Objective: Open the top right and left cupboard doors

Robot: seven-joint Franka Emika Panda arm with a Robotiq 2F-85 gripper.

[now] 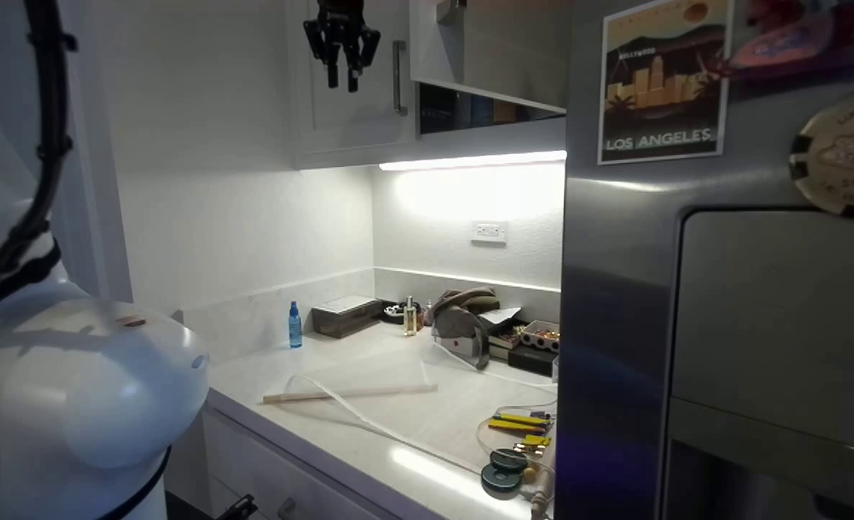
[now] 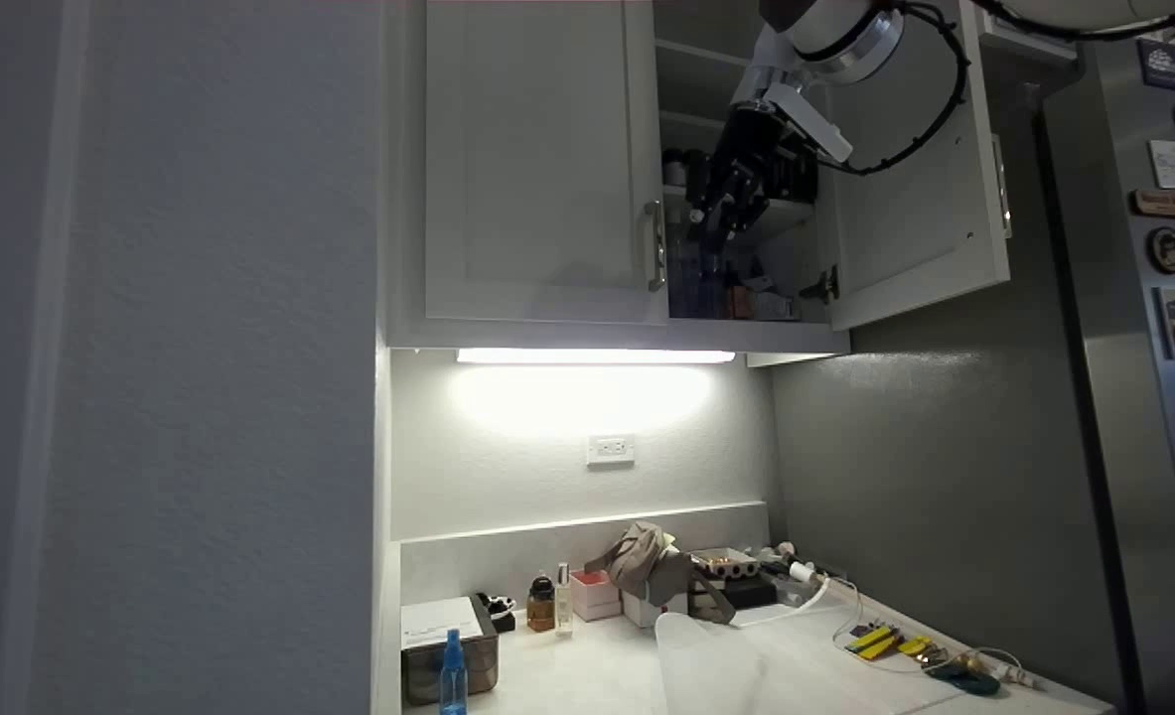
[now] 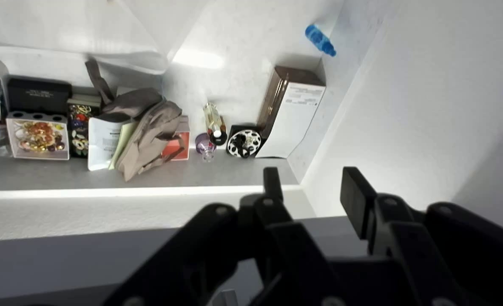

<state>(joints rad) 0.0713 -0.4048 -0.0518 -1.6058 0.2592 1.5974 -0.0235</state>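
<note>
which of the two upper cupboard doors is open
The right cupboard door, beside the fridge: it stands swung outward, while the left cupboard door sits shut.

In an exterior view, the poster at upper right reads LOS ANGELES along its foot and, smaller, HOLLYWOOD higher up. The chip at the right edge reads LUCKY on top and a sum beginning $1 below, the rest blurred. In the wrist view, print on the black box, left, is too small.

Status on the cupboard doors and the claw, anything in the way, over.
Claw partly open, holding nothing. Right cupboard door open; left cupboard door shut. Nothing seen covering the left one's handle in both exterior views.
</note>
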